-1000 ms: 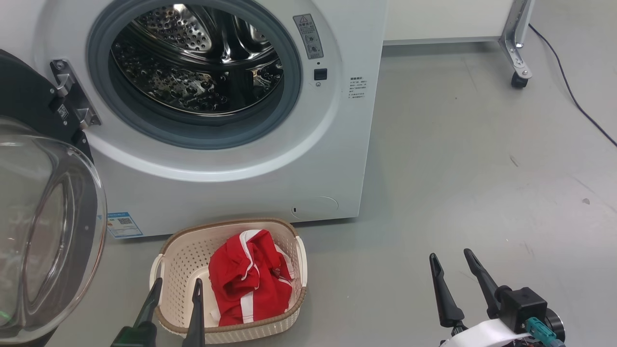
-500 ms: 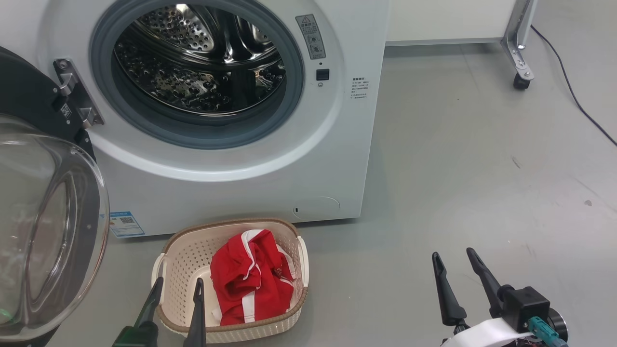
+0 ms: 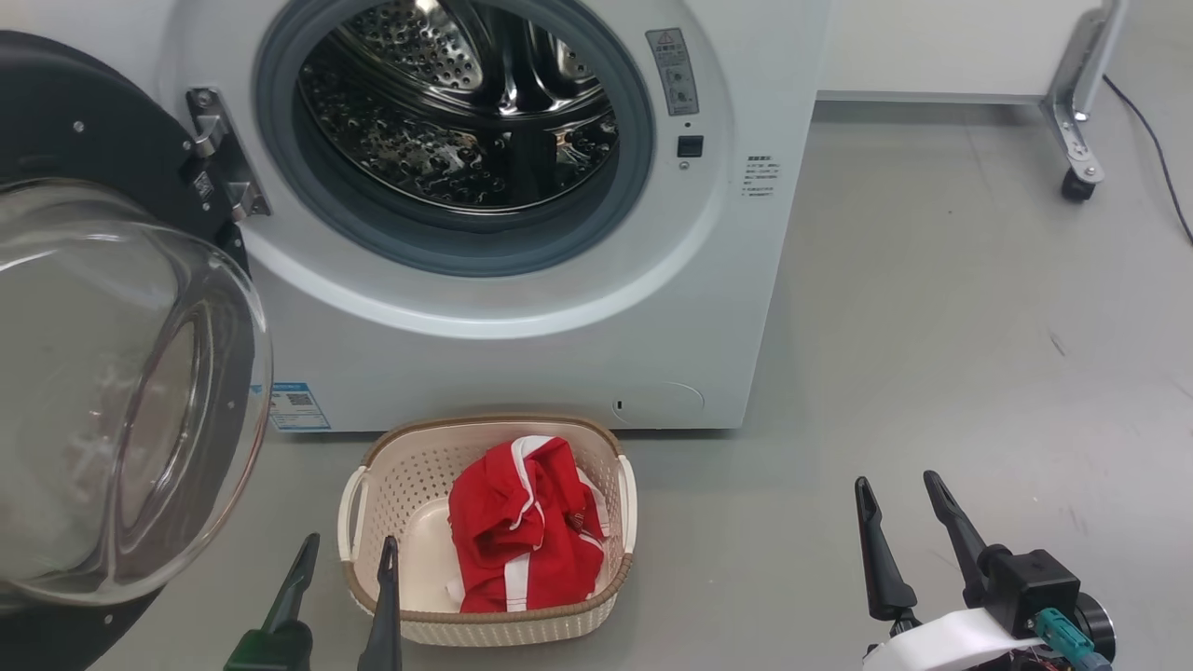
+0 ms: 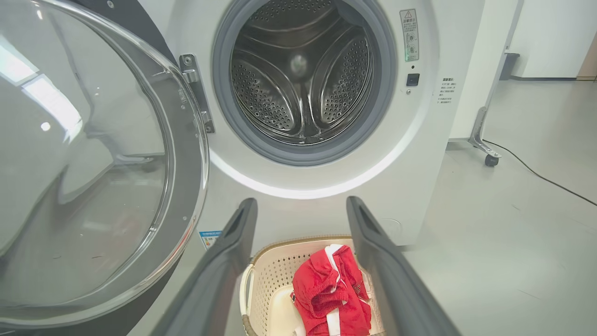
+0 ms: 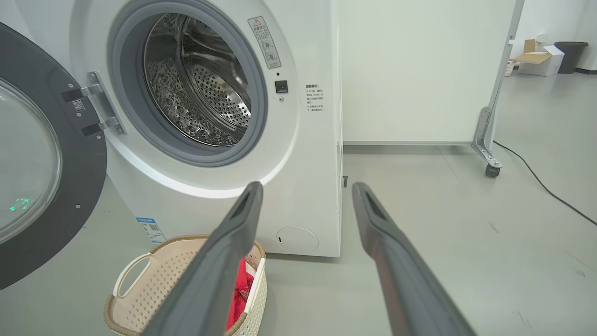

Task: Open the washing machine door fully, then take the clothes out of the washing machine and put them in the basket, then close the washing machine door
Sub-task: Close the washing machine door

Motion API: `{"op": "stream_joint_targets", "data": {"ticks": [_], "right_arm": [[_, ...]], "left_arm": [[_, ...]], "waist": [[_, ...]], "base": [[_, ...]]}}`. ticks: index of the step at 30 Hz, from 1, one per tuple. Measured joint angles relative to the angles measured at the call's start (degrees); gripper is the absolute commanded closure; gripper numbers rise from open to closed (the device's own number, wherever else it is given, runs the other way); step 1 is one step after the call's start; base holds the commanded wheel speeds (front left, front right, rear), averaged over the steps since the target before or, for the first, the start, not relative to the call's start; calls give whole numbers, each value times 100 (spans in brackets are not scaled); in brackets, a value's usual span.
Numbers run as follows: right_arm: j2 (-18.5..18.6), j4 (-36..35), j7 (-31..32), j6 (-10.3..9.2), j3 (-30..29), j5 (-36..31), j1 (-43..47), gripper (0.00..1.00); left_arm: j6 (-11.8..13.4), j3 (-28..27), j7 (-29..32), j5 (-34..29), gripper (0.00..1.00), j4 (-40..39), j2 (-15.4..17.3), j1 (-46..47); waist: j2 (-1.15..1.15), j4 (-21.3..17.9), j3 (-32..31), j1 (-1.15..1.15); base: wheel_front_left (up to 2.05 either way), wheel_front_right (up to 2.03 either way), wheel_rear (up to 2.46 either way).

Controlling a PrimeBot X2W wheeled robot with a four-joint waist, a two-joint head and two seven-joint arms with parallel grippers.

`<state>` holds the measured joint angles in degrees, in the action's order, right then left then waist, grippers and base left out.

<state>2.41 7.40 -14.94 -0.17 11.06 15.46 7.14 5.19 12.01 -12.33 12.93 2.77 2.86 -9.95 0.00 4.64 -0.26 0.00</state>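
Left tool (image 3: 349, 540) and right tool (image 3: 897, 479) both spread wide, empty. Clothes (image 3: 522, 527) sit in basket (image 3: 485, 626) before the washing machine (image 3: 522, 354); drum (image 3: 466, 112) looks empty. Door (image 3: 121, 391) hangs wide open at left. Risk: the closing swing clips the basket, or a finger skids off the door's glass bowl.

Clothes (image 3: 522, 536) in basket (image 3: 401, 485) on floor (image 3: 932, 326), just in frt of washing machine (image 3: 522, 363); washing machine door (image 3: 93, 121) to L.

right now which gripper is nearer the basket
Left. The left gripper is open at the left edge of the basket; the right gripper, also open, is well off to its right, above the floor.
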Motion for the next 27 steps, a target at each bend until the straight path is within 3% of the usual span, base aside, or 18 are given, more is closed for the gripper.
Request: {"op": "stream_joint_targets", "data": {"ticks": [8, 27], "right_arm": [[-2, -30, 0, 7, -7, 0, 1, 0], [-7, -54, 0, 54, 219, 15, 0, 0]], "left_arm": [[14, -11, 0, -2, 0, -20, 1, 3], [49, -92, -1, -9, 0, -101, 2, 11]], "waist": [[0, 442, -24, 0], [0, 1909, -57, 0]], "base": [[0, 0, 0], [0, 0, 0]]}}
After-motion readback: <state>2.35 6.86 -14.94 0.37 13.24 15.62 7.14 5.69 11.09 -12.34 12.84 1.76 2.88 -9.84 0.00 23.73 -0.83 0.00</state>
